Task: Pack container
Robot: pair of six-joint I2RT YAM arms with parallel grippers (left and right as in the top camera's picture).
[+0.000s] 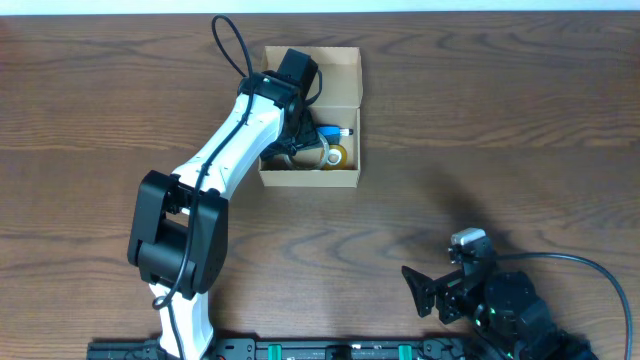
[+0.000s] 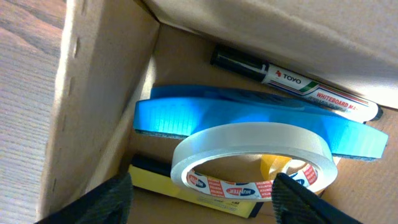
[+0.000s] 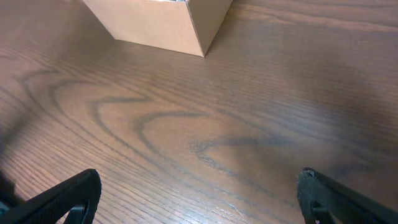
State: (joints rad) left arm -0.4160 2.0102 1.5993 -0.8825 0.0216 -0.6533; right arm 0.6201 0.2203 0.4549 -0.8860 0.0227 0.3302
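The tan cardboard container stands open at the back middle of the table, its flap lid folded back. My left gripper is open and empty inside it, just above a white tape roll. The roll lies on a blue whiteboard eraser and a yellow box. A black whiteboard marker lies along the far wall. In the overhead view the left arm covers most of the contents. My right gripper is open and empty well above the table at the front right. The container's corner shows ahead of it.
The wooden table surrounds the container. The container's left wall stands close beside my left finger. A black rail runs along the front edge.
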